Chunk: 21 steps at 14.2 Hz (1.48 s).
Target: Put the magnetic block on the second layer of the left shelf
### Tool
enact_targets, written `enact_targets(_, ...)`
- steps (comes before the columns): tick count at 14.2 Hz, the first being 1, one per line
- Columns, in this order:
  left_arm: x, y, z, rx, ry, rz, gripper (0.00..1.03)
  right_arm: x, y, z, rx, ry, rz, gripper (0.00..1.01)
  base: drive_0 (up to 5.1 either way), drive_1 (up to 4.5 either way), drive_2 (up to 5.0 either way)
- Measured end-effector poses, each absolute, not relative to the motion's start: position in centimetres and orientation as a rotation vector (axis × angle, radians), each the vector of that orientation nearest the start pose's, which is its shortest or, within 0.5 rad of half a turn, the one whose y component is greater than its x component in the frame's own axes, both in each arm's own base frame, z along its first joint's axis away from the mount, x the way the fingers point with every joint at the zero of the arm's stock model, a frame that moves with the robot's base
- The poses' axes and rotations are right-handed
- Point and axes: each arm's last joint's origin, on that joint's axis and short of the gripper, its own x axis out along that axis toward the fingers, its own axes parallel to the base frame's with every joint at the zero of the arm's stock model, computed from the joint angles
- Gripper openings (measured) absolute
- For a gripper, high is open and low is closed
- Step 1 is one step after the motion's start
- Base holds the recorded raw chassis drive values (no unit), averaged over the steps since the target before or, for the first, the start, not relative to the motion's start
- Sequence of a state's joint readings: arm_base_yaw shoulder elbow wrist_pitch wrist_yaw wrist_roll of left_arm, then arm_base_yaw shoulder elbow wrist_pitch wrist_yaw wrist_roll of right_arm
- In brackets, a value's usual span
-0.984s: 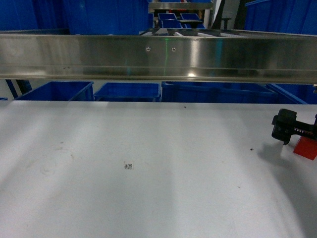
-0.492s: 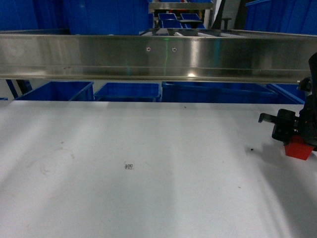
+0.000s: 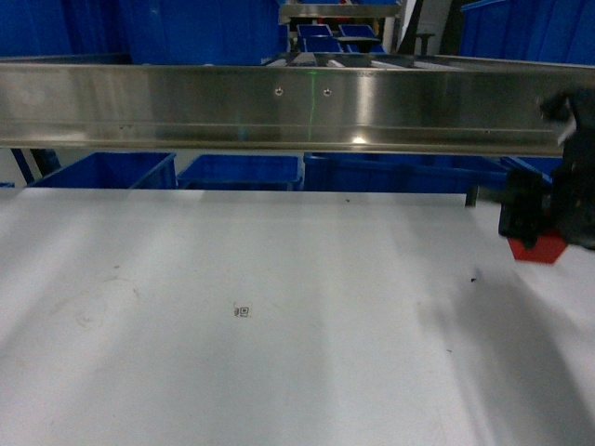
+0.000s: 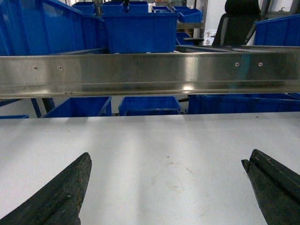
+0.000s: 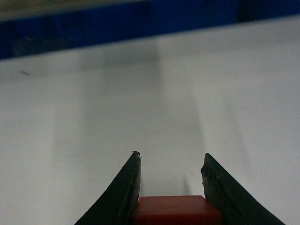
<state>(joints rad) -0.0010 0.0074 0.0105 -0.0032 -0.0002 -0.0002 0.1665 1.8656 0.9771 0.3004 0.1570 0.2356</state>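
Observation:
The magnetic block (image 3: 537,248), a small red cube, hangs above the white table (image 3: 279,353) at the right edge of the head view. My right gripper (image 3: 532,223) is shut on it. In the right wrist view the magnetic block (image 5: 176,210) sits squeezed between the two dark fingers, well behind the tips of the right gripper (image 5: 171,155). My left gripper (image 4: 168,158) stands wide open over bare table with nothing between its fingers; the head view does not show it. The left shelf second layer is out of view.
A long steel beam (image 3: 279,107) crosses above the table's far edge. Several blue crates (image 3: 237,172) stand behind and below it. A small printed marker (image 3: 243,311) lies on the table, and faint ring stains (image 4: 176,171) show below the left gripper.
The right gripper has risen and moved left with the red block, which now hangs clear of the table. The left gripper's side shows no change.

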Motion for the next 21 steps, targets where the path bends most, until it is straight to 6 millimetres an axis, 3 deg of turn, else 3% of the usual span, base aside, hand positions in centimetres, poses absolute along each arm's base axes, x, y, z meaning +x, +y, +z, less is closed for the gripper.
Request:
enact_targets(2, 9.8, 0.0, 16.6, 0.000, 0.000, -0.001, 0.98, 35.5, 6.6, 19.7, 0.119, 0.464, 0.036, 0.33, 0.0, 0.00, 0.0)
enact_targets(4, 9.8, 0.0, 16.6, 0.000, 0.001, -0.001, 0.98, 32.3, 6.1, 23.8, 0.109, 0.385, 0.067, 0.33, 0.0, 0.00, 0.0)
enact_targets(8, 9.8, 0.0, 16.6, 0.000, 0.001, -0.001, 0.98, 28.7, 4.6, 28.0, 0.125, 0.312, 0.054, 0.33, 0.0, 0.00, 0.0)
enact_targets(11, 9.8, 0.0, 16.6, 0.000, 0.001, -0.001, 0.98, 29.1, 4.3, 28.5, 0.122, 0.299, 0.051, 0.33, 0.0, 0.00, 0.0)
enact_targets(14, 9.8, 0.0, 16.6, 0.000, 0.000, -0.001, 0.98, 29.4, 2.7, 28.4, 0.114, 0.301, 0.019, 0.33, 0.0, 0.00, 0.0)
enact_targets(21, 9.8, 0.0, 16.6, 0.000, 0.000, -0.001, 0.98, 29.2, 2.8, 27.8, -0.030, 0.320, 0.082, 0.33, 0.0, 0.00, 0.0)
